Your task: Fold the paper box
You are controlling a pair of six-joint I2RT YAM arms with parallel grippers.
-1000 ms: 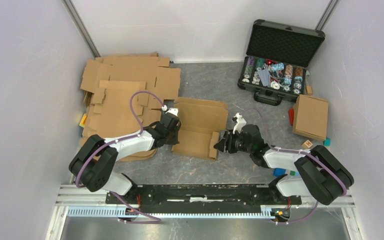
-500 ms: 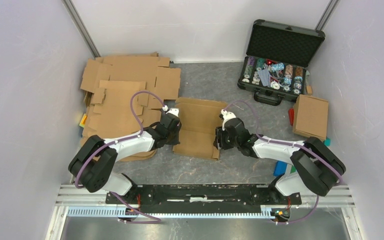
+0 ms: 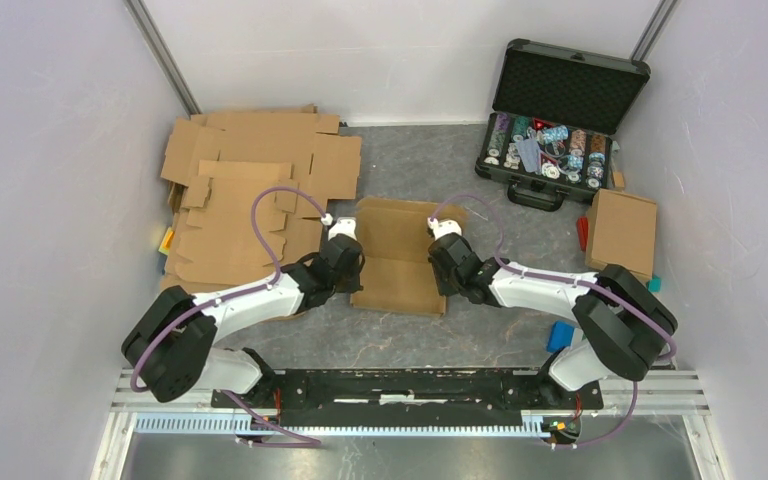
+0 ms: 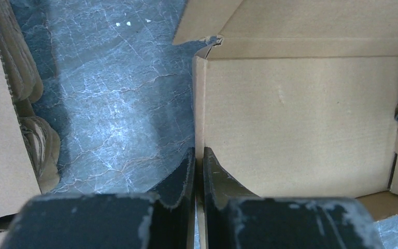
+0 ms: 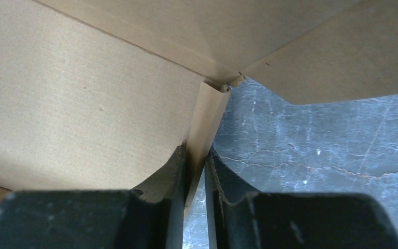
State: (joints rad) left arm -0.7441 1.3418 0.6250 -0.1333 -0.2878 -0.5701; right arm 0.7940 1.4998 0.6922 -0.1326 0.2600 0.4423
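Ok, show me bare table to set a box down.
Free: the strip between the paper box and the base rail; the back patch between the cardboard stack and the chip case. Crowded: far left, and right around the closed carton.

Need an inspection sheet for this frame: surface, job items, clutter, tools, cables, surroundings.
Surface: grey mottled tabletop, bare between the items.
Job's things: paper box at centre, half formed, left and right side walls raised.
Clutter: pile of flat cardboard blanks rear left; open black case of chips rear right; folded cardboard box at right; blue block near the right base.
Grippers: left tool shut on the box's left wall; right tool shut on its right wall.
Cables: purple cable looping above the left arm, another above the right; neither touches the box.
Surroundings: white enclosure walls; mounting rail at the near edge.
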